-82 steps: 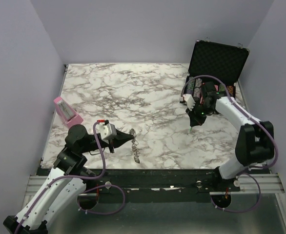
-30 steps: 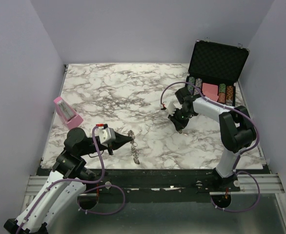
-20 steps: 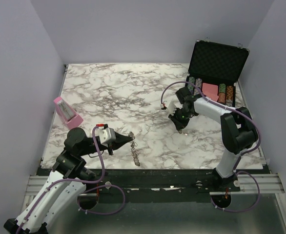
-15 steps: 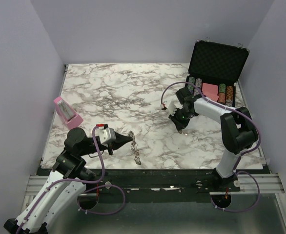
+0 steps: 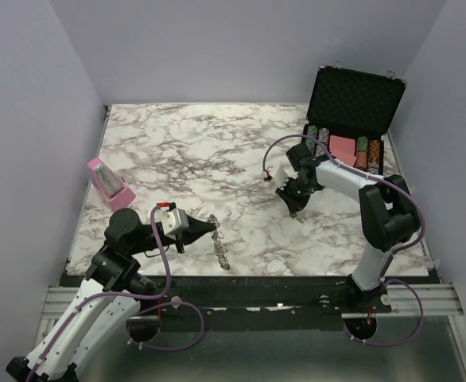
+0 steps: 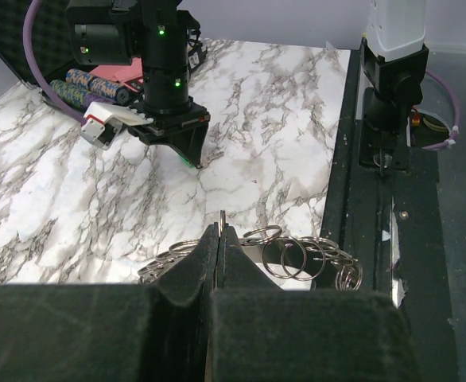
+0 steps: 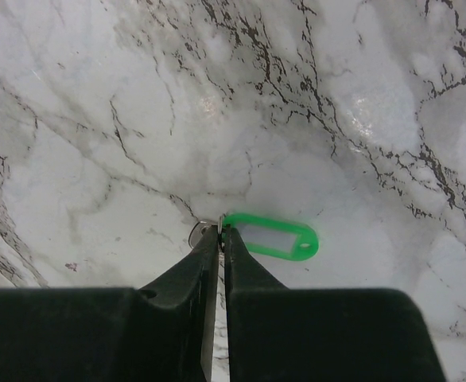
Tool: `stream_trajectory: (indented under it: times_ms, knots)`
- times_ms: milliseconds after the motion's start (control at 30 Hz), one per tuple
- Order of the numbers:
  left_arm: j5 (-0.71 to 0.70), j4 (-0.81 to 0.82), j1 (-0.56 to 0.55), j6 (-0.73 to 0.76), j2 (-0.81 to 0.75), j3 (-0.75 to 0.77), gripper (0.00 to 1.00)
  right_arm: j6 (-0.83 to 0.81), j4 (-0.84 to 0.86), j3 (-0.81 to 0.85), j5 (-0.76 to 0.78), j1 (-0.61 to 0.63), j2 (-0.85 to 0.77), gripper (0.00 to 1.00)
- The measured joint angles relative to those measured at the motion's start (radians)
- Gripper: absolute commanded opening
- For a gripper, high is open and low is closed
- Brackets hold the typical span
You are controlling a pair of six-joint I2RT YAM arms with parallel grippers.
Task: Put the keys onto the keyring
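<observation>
Enclosed on three sides by plain pale-lilac walls (image 5: 241,48). Furnished with one table (image 5: 217,151), top in white marble pattern with grey veining, front edge black. Fitted along the near side with a silvery rail (image 5: 424,301). Dull grey floor (image 5: 297,358) below. Lit evenly, with soft sheen on the tabletop.

No writing, label, brand, number or sign can be read in any view.

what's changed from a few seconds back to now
The right gripper swung left, away from the poker chip case toward mid-table, lowered, and now pinches the ring end of the green key tag. The left gripper stayed shut on the keyring, barely shifting.
</observation>
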Motion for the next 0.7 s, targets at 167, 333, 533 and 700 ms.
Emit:
stream_trajectory:
  times_ms: [167, 333, 533, 700]
  knots:
    - [0.0, 0.0, 0.0, 0.0, 0.0, 0.0, 0.0, 0.005, 0.002, 0.0, 0.007, 0.0, 0.0, 0.05]
    - [0.0, 0.0, 0.0, 0.0, 0.0, 0.0, 0.0, 0.008, 0.006, -0.003, 0.012, 0.0, -0.005, 0.01]
    - [0.0, 0.0, 0.0, 0.0, 0.0, 0.0, 0.0, -0.006, -0.001, -0.003, -0.03, -0.018, -0.038, 0.0]
    - [0.0, 0.001, 0.0, -0.001, 0.0, 0.0, 0.0, -0.057, -0.013, -0.001, -0.15, -0.064, -0.124, 0.01]
